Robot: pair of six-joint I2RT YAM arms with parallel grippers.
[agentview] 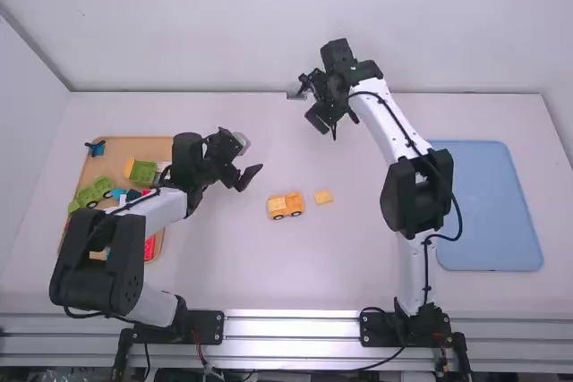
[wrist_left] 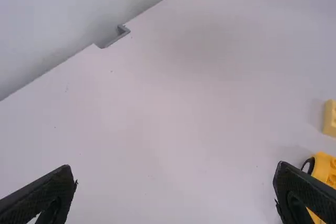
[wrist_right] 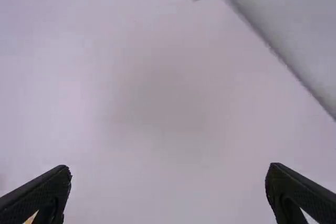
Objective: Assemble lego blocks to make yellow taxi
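An orange-yellow toy car body with black wheels [agentview: 286, 206] stands mid-table in the high view; the left wrist view catches part of this car [wrist_left: 324, 169] at its right edge. Just right of it, apart, lies a small yellow block [agentview: 323, 197], also the yellow block [wrist_left: 330, 118] in the left wrist view. My left gripper [agentview: 248, 173] hangs left of the car and beyond it, and the left gripper [wrist_left: 176, 190] is open and empty. Far up the table, beyond the yellow block, is my right gripper [agentview: 322, 124]; the right gripper [wrist_right: 168, 190] is likewise open with nothing between its fingers.
At the left, partly under the left arm, an orange-brown tray [agentview: 150, 148] holds several green, blue and red pieces. A blue tray [agentview: 491, 206] lies right of the right arm. The back wall has a small grey bracket [agentview: 295, 91] at its foot.
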